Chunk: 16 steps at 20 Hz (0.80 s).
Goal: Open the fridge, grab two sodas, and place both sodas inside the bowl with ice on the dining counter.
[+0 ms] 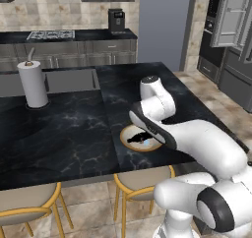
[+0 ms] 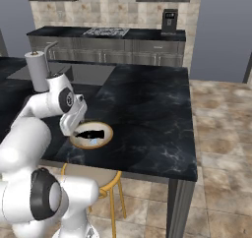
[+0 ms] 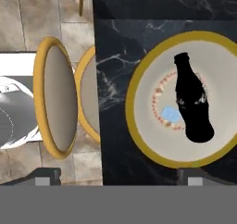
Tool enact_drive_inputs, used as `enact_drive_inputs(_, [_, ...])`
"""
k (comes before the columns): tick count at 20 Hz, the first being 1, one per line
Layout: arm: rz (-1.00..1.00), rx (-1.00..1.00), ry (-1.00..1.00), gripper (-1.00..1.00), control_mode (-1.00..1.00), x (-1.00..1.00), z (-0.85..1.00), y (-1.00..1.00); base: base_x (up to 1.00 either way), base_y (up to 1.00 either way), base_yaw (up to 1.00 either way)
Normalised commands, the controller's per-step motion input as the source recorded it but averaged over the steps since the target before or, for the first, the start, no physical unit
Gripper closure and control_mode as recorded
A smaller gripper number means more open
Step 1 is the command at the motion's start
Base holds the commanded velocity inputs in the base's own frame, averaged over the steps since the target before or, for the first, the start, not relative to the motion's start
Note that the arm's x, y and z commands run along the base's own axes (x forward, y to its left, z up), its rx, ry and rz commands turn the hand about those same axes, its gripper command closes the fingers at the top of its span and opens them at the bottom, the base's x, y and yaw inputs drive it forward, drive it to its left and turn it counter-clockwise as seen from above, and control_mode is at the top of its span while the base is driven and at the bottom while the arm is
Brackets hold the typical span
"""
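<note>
A dark slim-necked soda bottle (image 3: 192,102) lies on its side inside the bowl (image 3: 131,102), which has a tan-yellow rim, a white inside and a pale blue ice cube (image 3: 170,114). The bowl (image 1: 123,138) sits near the front edge of the black marble dining counter (image 1: 64,133). My gripper (image 3: 119,176) hangs above the bowl, open, with nothing between its fingertips (image 3: 46,174). In the right base view my hand is just left of the bowl (image 2: 111,133) and the bottle (image 2: 92,133). The fridge (image 1: 230,15) stands at the far right with a door swung open, showing white shelves.
A paper towel roll (image 1: 33,84) stands by the inset grey sink (image 1: 64,82). Yellow-framed stools (image 1: 142,183) are tucked under the counter's front edge below the bowl. A black coffee machine (image 1: 116,20) and a stove (image 1: 50,35) sit on the back counter.
</note>
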Motion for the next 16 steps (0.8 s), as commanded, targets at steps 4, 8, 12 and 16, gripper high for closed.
enact_drive_inputs(4, [-0.38,0.17,-0.14,-1.00,-1.00,-0.69,0.35,-0.14,0.00,0.00,0.00])
enact_drive_inputs(8, [-0.39,0.15,-0.15,-1.00,-1.00,-0.68,0.31,-0.15,0.00,0.00,0.00])
enact_drive_inputs(12, [-0.40,0.14,-0.15,-1.00,-1.00,-0.65,0.28,-0.12,0.00,0.00,0.00])
enact_drive_inputs(16, [-0.39,0.14,-0.13,-1.00,-1.00,-0.69,0.30,-0.18,0.00,0.00,0.00])
